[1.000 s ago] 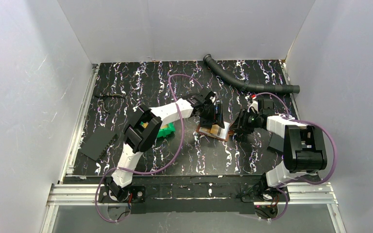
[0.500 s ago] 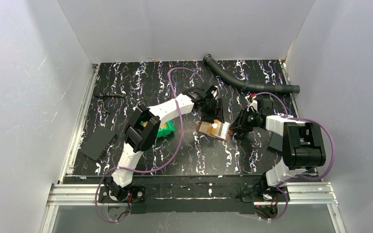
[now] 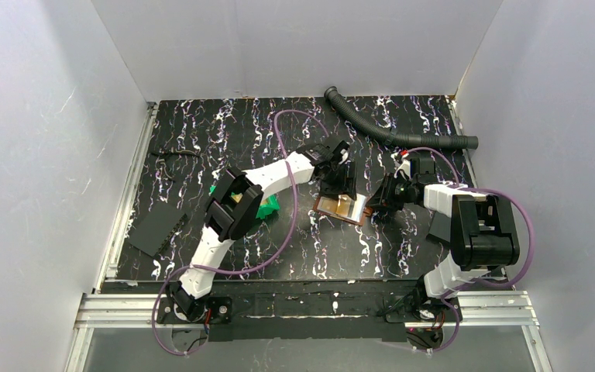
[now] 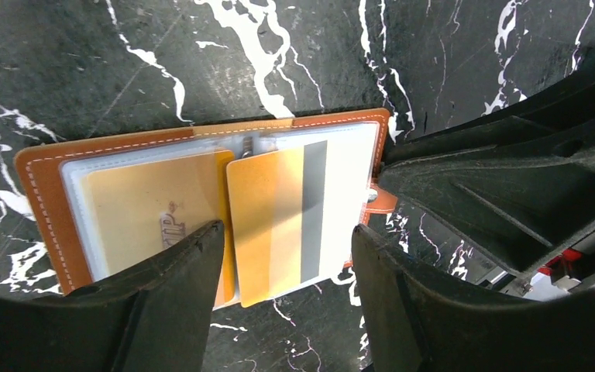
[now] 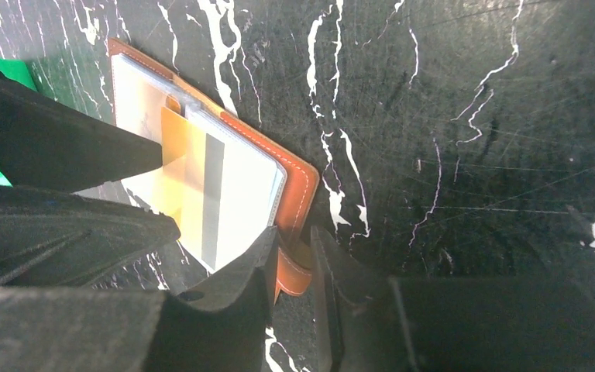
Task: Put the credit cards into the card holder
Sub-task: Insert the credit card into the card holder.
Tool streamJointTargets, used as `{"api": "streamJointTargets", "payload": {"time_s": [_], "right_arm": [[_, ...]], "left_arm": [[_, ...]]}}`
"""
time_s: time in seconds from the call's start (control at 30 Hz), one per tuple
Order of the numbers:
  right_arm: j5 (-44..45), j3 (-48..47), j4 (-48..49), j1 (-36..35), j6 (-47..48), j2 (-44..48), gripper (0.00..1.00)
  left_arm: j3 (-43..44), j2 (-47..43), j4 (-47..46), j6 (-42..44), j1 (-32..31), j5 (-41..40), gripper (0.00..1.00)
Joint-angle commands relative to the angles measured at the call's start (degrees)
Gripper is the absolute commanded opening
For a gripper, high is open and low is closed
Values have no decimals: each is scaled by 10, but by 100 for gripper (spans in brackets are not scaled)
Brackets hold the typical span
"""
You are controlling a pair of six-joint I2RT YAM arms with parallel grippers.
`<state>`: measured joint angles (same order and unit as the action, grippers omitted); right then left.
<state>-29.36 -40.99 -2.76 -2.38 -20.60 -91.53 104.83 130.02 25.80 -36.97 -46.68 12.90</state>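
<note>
One card (image 4: pixel 267 225) — beside holder's (image 4: pixel 42 201) fold

The left gripper (image 3: pixel 339 182) and right gripper (image 3: pixel 376 204) hem the card holder (image 3: pixel 342 208) at back and right — bare table (image 3: pixel 333 248) lies nearer

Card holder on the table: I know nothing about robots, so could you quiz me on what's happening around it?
1. True or false: the card holder lies folded shut.
2. What does the right gripper pinch? A) nothing B) the card holder's snap tab C) a pen
3. Fill in: the orange card with the grey stripe lies on the card holder, between the open fingers of the ___ gripper.

Key
1. False: it lies open, with a yellow card in one pocket.
2. B.
3. Left: the left gripper straddles the card without clamping it.
</note>
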Motion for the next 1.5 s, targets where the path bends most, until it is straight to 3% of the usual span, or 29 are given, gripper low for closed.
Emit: {"api": "streamJointTargets", "payload": {"time_s": [0.0,0.3,0.43,0.7,0.8,0.93,1.2,1.3,1.47], "right_arm": [[1,-6,12,-6,6,-13,30],[-4,-10,17,-9,5,-15,27],[5,-17,4,-9,13,-12,27],[52,-31,-68,-9,32,49,43],[14,-30,-64,1,20,56,49],[-55,-21,-16,14,-21,26,48],[-78,-20,40,14,-58,9,32],[-85,-21,44,14,-58,-6,28],[-84,-11,51,13,-56,-19,29]], "left_arm": [[17,12,-9,0,-13,31,59],[-11,5,-82,-46,-19,92,57],[-16,-4,-67,-42,-19,73,59],[-31,-54,4,-8,-7,27,63],[-54,-80,10,4,-4,19,52],[-68,-86,19,11,-4,18,42],[-80,-60,0,1,-4,32,28],[-78,-50,-2,-3,-4,38,25],[-87,-42,-13,-13,-4,45,24]]}}
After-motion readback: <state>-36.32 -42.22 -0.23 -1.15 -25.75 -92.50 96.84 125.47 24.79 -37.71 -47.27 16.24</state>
